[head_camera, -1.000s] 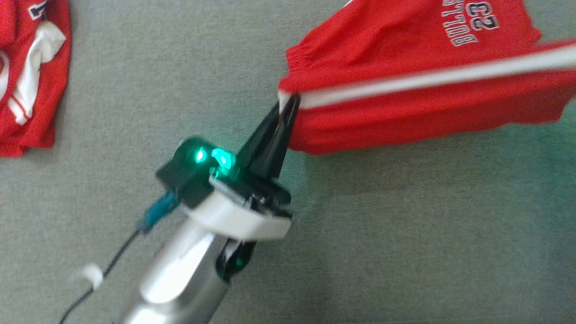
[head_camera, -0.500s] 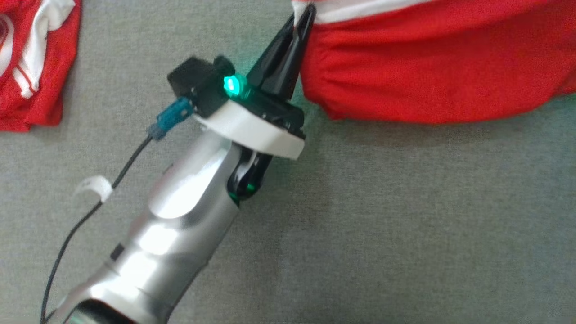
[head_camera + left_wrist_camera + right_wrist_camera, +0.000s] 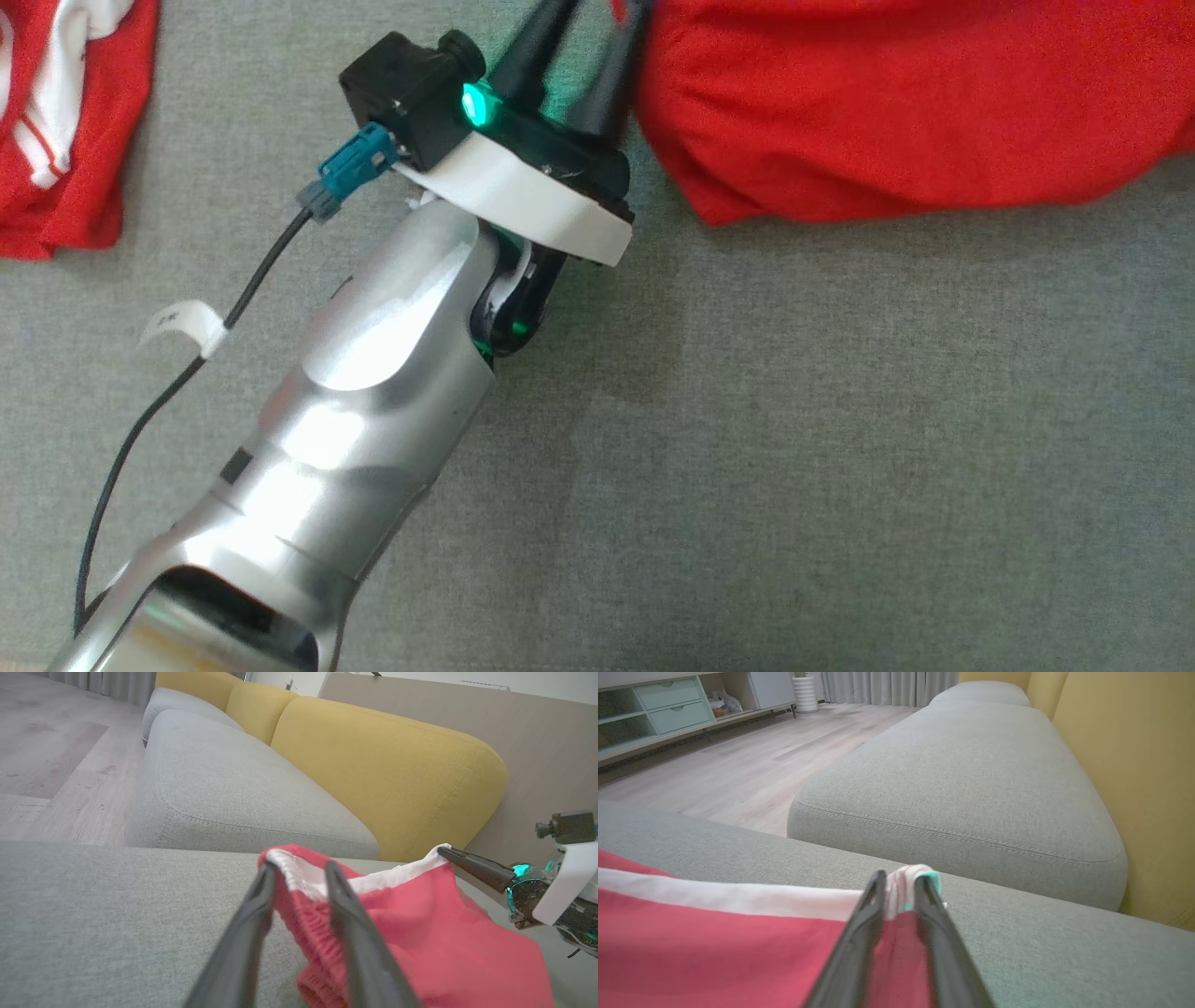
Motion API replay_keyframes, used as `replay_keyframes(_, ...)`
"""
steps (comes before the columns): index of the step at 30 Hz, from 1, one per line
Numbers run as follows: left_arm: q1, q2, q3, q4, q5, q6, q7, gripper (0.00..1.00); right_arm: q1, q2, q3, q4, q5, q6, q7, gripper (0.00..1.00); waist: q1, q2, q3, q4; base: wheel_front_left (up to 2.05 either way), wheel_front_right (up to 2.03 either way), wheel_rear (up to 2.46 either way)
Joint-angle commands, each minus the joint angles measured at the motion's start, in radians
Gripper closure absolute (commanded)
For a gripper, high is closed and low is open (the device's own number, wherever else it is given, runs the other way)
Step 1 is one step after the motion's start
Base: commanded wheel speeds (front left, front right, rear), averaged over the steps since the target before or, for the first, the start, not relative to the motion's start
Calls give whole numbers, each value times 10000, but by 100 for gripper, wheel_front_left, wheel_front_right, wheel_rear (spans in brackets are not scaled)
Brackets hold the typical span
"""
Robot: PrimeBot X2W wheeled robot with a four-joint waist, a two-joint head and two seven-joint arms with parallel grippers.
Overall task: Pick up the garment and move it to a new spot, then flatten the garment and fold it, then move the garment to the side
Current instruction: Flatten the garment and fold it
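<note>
Evidently a fold is about done: the red garment (image 3: 887,112) rests on the grey cushion (image 3: 840,467), at the head view's upper right, already flattened and now being folded in half. Its long axis runs crosswise, with the white hem (image 3: 397,875) stretched between both claws. The right claw (image 3: 899,879) pinches one hem corner. The left claw (image 3: 300,868) stands parted around the other corner, apparently gripping nothing.

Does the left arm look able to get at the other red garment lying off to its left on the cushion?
Probably yes: bare grey cushion lies between arm and other red garment. First the left gripper, fingers parted, must back off the corner of the white-trimmed garment between them.
</note>
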Motion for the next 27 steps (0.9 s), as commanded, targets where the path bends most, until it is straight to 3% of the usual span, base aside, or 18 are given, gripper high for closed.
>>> replay_keyframes(1,-59,138,230,-385,0,83,-51,0,56,-114,158,-26,117,-9,-245,0,-1,0,-2,29,0,0,0)
replay_keyframes(6,505,137,514,-829,715,452,-51,0,224,-21,462,460,296,-9,-928,0,-1,0,-281,98,0,0,0)
replay_keyframes(13,2589,136,1881,-2527,3580,1585,-52,0,1207,670,-184,1272,442,-9,-879,0,-1,0,-1023,167,0,0,0)
replay_keyframes(14,3305,136,2231,-3089,4041,1907,-52,0,1483,799,-411,1573,323,-9,-709,0,-1,0,-1237,303,0,0,0)
replay_keyframes(22,5336,136,2620,-4395,4908,2805,-52,0,2058,1432,-1255,3807,-436,-9,308,0,-1,0,-2030,1013,0,0,0)
replay_keyframes(26,5875,136,2581,-4618,5035,3026,-52,0,2164,1717,-1338,4572,-561,-9,784,0,-1,0,-2302,1224,0,0,0)
replay_keyframes(27,6045,136,2560,-4654,5037,3066,-53,0,2174,1814,-1403,4711,-535,-9,774,30,-1,0,-2387,1271,0,0,0)
